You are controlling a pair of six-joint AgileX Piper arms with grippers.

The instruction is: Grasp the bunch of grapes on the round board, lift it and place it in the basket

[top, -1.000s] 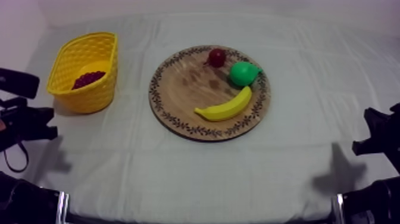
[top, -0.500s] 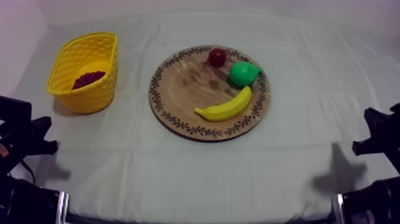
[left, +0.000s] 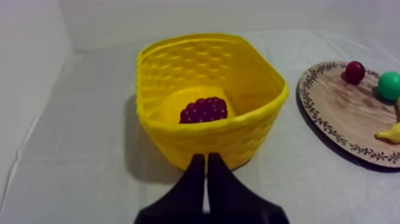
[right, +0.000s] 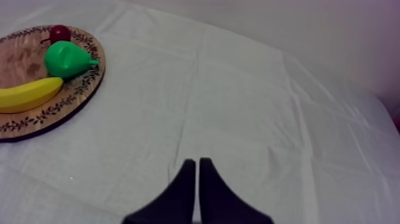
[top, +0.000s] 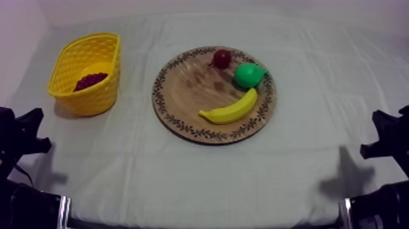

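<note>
The dark purple bunch of grapes lies on the floor of the yellow basket at the table's far left. The round wooden board sits mid-table. My left gripper is raised at the left edge, in front of the basket, shut on nothing, its fingers a narrow wedge. My right gripper hovers at the right edge over bare cloth, also shut and holding nothing.
On the board lie a banana, a green pear and a small red fruit. Bare cloth stretches between board and both table sides.
My left arm has moved only slightly at the left edge of the table. The right arm and all the fruit have stayed put.
</note>
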